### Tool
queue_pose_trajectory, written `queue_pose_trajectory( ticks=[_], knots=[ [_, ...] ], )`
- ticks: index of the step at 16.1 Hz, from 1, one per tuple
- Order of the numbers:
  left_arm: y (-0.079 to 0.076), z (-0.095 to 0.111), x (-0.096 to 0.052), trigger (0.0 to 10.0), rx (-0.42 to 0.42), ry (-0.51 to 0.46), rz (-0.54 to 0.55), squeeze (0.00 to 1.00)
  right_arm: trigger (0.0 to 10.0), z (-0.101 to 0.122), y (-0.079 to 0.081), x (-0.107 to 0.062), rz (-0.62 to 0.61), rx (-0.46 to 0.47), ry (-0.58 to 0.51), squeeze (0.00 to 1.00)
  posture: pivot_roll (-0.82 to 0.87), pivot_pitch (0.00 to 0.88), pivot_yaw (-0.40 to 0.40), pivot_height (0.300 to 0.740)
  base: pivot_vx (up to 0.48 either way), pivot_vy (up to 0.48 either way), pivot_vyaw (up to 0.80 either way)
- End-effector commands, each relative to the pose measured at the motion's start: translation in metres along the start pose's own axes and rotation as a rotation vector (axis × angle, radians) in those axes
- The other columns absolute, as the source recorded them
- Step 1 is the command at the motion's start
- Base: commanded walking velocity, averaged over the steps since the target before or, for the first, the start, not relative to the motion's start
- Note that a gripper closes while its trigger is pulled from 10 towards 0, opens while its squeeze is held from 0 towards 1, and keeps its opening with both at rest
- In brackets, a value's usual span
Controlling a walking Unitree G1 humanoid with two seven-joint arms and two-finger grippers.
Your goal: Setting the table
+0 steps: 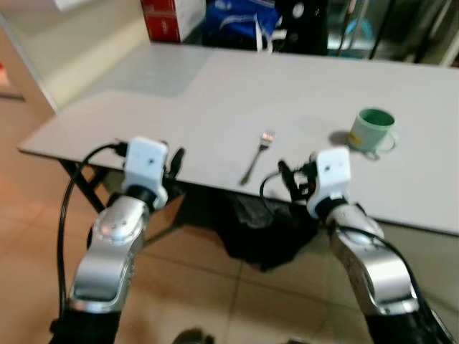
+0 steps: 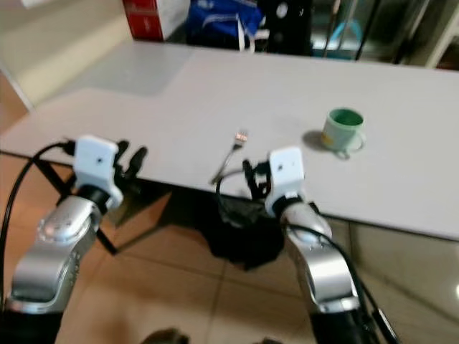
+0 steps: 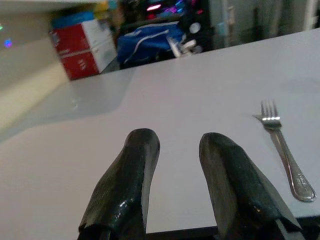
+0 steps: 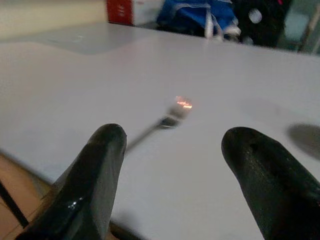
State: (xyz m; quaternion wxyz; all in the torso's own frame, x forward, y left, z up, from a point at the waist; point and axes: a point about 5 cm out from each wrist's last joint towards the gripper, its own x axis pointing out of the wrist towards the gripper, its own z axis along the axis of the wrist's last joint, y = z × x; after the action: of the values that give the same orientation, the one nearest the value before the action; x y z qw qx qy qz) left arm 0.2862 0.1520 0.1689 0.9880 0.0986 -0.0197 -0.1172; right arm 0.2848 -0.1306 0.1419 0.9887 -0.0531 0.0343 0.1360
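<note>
Just past the table's (image 1: pixel 215 93) near edge lies the fork (image 1: pixel 257 157), handle toward the robot; right gripper (image 4: pixel 175 145), jaws spread, is closer than the left gripper (image 3: pixel 177 150), slightly parted.

Worktop (image 1: pixel 215 93) pale grey. Fork (image 1: pixel 257 156) silver. Mug (image 1: pixel 371 130) light green, darker green inside. Box (image 1: pixel 161 19) red. Bag (image 1: pixel 240 21) blue. Floor (image 1: pixel 186 287) tan tile.

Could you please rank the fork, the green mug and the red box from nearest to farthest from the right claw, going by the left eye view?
From the right claw:
1. Fork, just to its left near the table's front edge.
2. Green mug, farther back and to its right.
3. Red box, beyond the table's far left corner.
</note>
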Motion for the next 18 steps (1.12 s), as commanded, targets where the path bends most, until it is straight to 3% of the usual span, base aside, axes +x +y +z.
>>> queue_pose_trajectory(
  ticks=[1, 3, 5, 7, 9, 14, 18],
  knots=[
    [0.003, 0.000, -0.002, 10.0, -0.001, 0.016, 0.009, 0.00, 10.0, 0.006, 0.005, -0.003, 0.030, 0.016, -0.041, 0.00, -0.04, 0.016, 0.050, 0.740, 0.000, 0.480, 0.00],
    [0.001, -0.001, 0.001, 10.0, -0.021, 0.034, 0.028, 0.00, 10.0, 0.004, 0.006, -0.007, 0.020, 0.093, -0.042, 0.00, -0.05, 0.012, 0.066, 0.740, 0.000, 0.480, 0.00],
    [-0.001, -0.003, 0.004, 10.0, 0.002, 0.054, 0.025, 0.00, 10.0, 0.002, 0.010, -0.006, 0.031, 0.101, -0.051, 0.00, -0.04, 0.020, 0.069, 0.740, 0.000, 0.480, 0.00],
    [0.002, 0.008, 0.005, 10.0, 0.005, 0.019, 0.052, 0.00, 10.0, 0.004, 0.006, -0.001, -0.036, 0.152, -0.038, 0.00, -0.02, 0.010, 0.019, 0.740, 0.000, 0.480, 0.00],
    [0.008, 0.005, -0.001, 10.0, -0.011, 0.038, 0.112, 0.00, 10.0, 0.004, 0.004, 0.002, -0.094, 0.227, 0.004, 0.00, -0.02, 0.014, 0.006, 0.740, 0.000, 0.480, -0.80],
    [0.009, 0.001, -0.008, 10.0, -0.016, 0.052, 0.141, 0.00, 10.0, 0.017, -0.002, -0.002, -0.072, 0.201, -0.059, 0.00, -0.03, 0.013, 0.000, 0.740, 0.000, 0.480, -0.80],
    [0.015, 0.013, -0.006, 10.0, -0.013, 0.026, 0.171, 0.00, 10.0, 0.023, 0.007, 0.004, -0.028, 0.192, -0.076, 0.00, -0.01, 0.000, -0.023, 0.740, 0.000, 0.480, -0.60]
  ],
)
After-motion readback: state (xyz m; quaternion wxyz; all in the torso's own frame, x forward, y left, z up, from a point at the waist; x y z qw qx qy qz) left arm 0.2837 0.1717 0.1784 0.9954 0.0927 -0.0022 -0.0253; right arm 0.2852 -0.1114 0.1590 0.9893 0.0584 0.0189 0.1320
